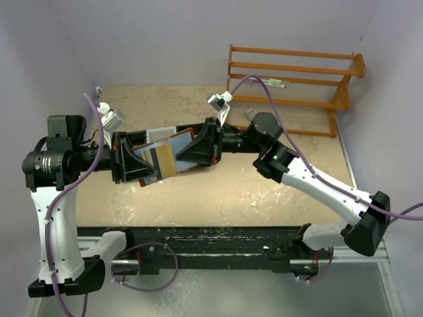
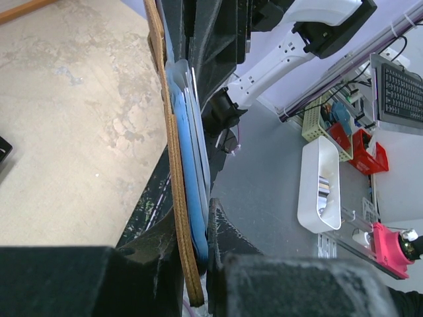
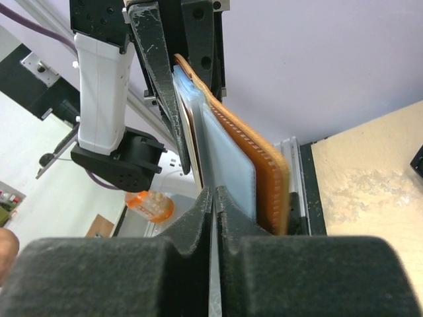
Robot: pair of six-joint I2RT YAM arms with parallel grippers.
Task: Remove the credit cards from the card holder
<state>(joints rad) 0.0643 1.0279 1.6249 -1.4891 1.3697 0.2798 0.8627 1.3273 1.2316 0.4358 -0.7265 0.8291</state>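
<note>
While both arms meet mid-air over the bench (image 1: 264, 191), the wooden rack (image 1: 291, 79) sits at the far right corner, well apart from the work. The card holder (image 2: 176, 198) is off the bench, suspended between the two grippers, opened out with its brown leather seen edge-on in both wrist views. Left gripper (image 2: 192, 231): narrow, clamped on the card holder's end, leather and lining between its fingers. Right gripper (image 3: 213, 201): fully closed, tips right at the edge of a pale card at the other end; can't tell if that card is actually pinched. The credit cards (image 2: 193, 198) are in the card holder, stacked against the light blue lining. Top view shows a card with a dark stripe (image 1: 158, 158) near the left gripper.
</note>
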